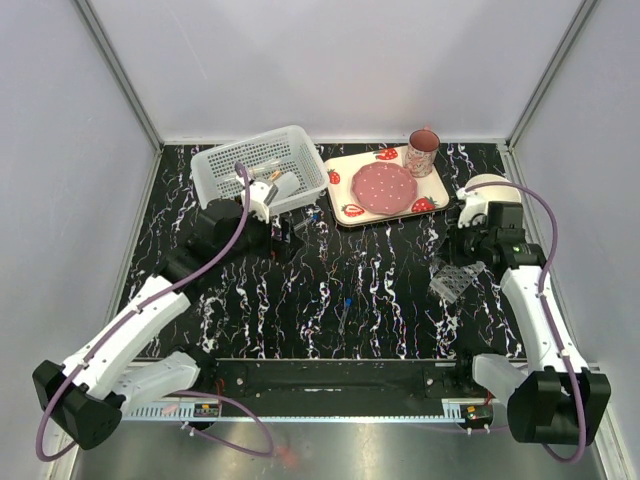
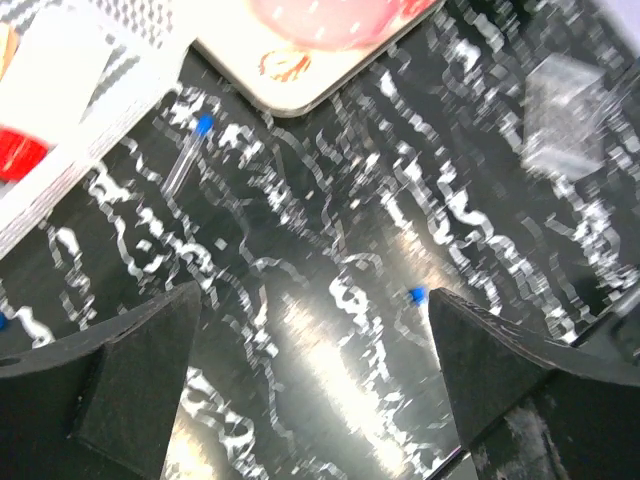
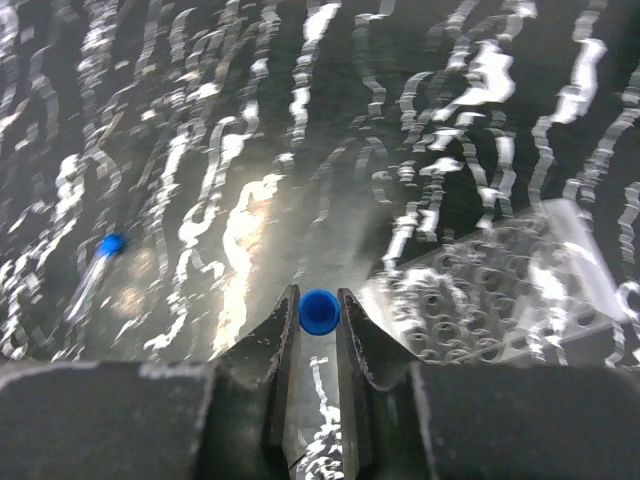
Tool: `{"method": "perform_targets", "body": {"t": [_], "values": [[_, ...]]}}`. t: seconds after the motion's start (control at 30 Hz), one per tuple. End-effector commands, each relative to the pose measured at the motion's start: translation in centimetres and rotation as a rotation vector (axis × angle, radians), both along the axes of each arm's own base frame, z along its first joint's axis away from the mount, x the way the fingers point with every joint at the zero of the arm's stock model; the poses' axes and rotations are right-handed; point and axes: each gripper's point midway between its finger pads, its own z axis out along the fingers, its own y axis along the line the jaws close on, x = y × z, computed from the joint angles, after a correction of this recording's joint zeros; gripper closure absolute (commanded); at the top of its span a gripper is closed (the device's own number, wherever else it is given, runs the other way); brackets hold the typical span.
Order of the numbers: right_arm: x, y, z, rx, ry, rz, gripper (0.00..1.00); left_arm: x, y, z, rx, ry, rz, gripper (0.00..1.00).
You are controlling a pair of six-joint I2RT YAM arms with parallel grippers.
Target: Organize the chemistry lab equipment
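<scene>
My right gripper is pinched narrow on a blue-capped vial at the bottom centre of the right wrist view. The rack lies just to its right on the table. My left gripper stands wide above the table. A loose vial lies in the upper left of that view, near the basket.

Blue-capped vial between the jaws, clear grid rack just right, second vial well left
</scene>
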Motion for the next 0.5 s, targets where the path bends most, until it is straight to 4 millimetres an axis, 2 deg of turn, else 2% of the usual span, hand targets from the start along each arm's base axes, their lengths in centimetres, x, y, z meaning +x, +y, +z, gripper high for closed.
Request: {"method": "perform_targets", "body": {"t": [0.0, 0.03, 0.1, 0.2, 0.47], "values": [[4.3, -5.6, 1.4, -0.117, -0.15, -0.263, 0.89, -1.2, 3.9, -3.4, 0.208, 0.031, 0.022, 0.01], [4.6, -6.5, 1.1, -0.142, -0.146, -0.291, 0.89, -1.4, 4.2, -4.4, 0.22, 0.043, 0.023, 0.01], [5.1, -8.3, 1.1, -0.175, -0.159, -0.334, 0.89, -1.6, 4.3, -4.7, 0.203, 0.039, 0.031, 0.01], [5.5, -9.8, 0.1, -0.205, -0.148, -0.329, 0.89, -1.9, 4.4, -5.5, 0.188, 0.035, 0.039, 0.01], [7.8, -11.2, -0.9, -0.22, -0.219, -0.304, 0.89, -2.1, 5.9, -6.4, 0.221, 0.033, 0.094, 0.01]]}}
